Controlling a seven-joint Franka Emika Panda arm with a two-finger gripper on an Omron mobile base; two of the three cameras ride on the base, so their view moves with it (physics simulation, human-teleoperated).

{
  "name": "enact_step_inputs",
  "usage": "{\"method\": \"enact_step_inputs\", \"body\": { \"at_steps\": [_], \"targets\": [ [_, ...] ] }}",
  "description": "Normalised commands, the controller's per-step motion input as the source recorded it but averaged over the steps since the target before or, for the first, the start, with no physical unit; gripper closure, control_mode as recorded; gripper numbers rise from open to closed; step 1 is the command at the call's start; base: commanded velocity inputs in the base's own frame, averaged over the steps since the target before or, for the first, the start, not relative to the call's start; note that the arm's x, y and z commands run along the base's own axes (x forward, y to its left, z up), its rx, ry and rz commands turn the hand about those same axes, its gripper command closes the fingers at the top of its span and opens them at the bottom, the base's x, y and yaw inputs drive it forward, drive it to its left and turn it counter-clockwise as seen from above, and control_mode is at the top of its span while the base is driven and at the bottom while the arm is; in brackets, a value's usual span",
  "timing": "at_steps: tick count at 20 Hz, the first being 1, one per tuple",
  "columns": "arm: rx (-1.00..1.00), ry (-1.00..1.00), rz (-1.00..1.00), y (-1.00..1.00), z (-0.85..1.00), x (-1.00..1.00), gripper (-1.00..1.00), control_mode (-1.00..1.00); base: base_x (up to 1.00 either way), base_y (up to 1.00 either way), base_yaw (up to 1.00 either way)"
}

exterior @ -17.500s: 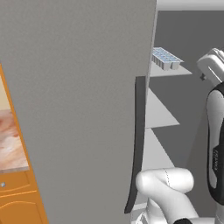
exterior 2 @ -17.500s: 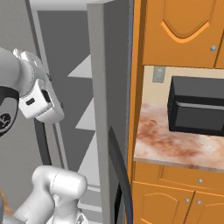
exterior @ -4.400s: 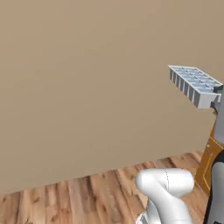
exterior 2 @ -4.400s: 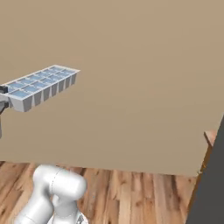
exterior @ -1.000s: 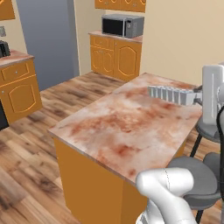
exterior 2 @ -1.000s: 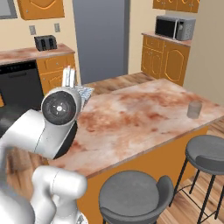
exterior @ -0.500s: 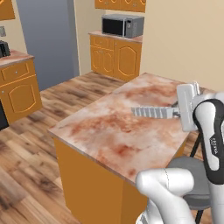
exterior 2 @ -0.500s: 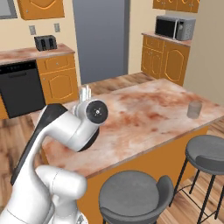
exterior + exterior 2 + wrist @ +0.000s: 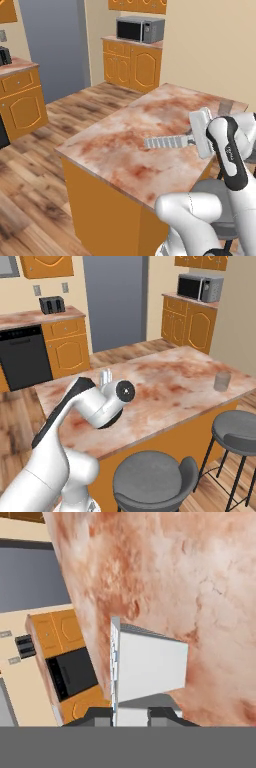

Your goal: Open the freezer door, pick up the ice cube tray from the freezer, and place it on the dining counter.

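The ice cube tray is pale and seen from its side, held level and well above the dining counter. It does not touch the reddish marbled top. My gripper is shut on the tray's right end. In the hand view the tray stands edge-on between my gripper's two dark fingertips, with the dining counter behind it. In the right base view my own arm covers most of the tray, and the dining counter stretches to the right. A plain blue-grey panel stands far across the room.
A small glass stands near the counter's right end. Two grey stools stand along its near side. Orange cabinets carry a microwave and a toaster. There is a black dishwasher. Wooden floor lies between the island and the blue-grey panel.
My arm has swung down and toward the counter's near part, bringing the tray lower, but still well above the top. The base has stood still over the last second.
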Motion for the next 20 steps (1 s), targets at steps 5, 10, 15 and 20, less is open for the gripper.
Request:
{"method": "enact_step_inputs", "body": {
  "at_steps": [5, 10, 15, 20],
  "targets": [
    [-0.06, -0.08, 0.0, 0.06, -0.68, 0.27, 1.0, -1.0, 0.0, 0.0, 0.0],
    [-0.01, -0.03, 0.0, 0.01, -0.43, 0.46, 1.0, -1.0, 0.0, 0.0, 0.0],
    [0.0, 0.0, 0.0, 0.04, -0.4, 0.6, 1.0, -1.0, 0.0, 0.0, 0.0],
    [0.0, 0.03, 0.0, 0.01, -0.21, 0.69, 1.0, -1.0, 0.0, 0.0, 0.0]
  ]
}}
